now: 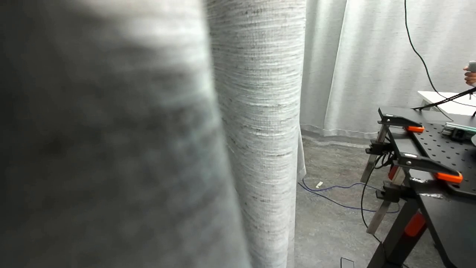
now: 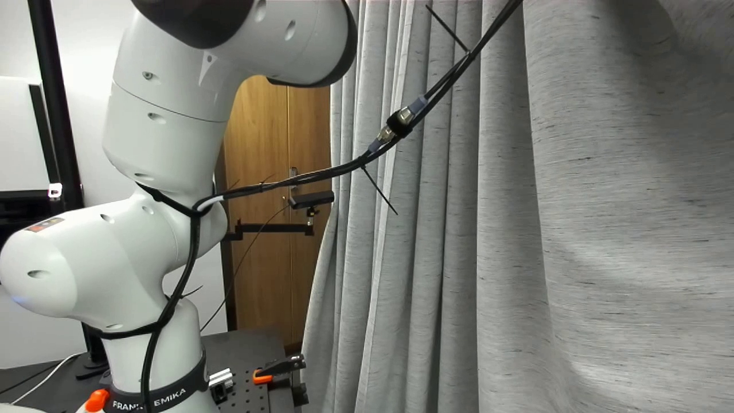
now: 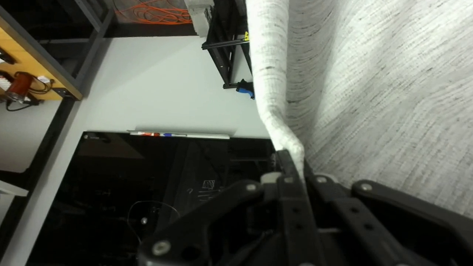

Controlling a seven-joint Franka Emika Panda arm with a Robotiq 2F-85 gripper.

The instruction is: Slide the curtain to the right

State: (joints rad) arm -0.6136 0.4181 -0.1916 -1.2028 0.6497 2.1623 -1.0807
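Note:
The grey-white woven curtain (image 3: 388, 81) fills the right side of the wrist view. My gripper (image 3: 295, 164) is shut on its edge, and the cloth is pinched and folded between the fingertips. The curtain also shows in both exterior views. It hangs very close to the camera in an exterior view (image 1: 260, 111), with a blurred dark fold on the left. It hangs in several vertical folds in an exterior view (image 2: 619, 229). The gripper is not seen in either exterior view. The white arm (image 2: 166, 120) stands left of the curtain there.
A black cable bundle (image 2: 338, 170) runs from the arm across the curtain's front. A dark table (image 1: 442, 216) with orange-tipped clamps (image 1: 427, 163) stands on the right. Blue cables (image 1: 342, 204) lie on the floor. A hand (image 1: 470, 77) shows at the right edge. A wooden cabinet (image 2: 261, 275) stands behind.

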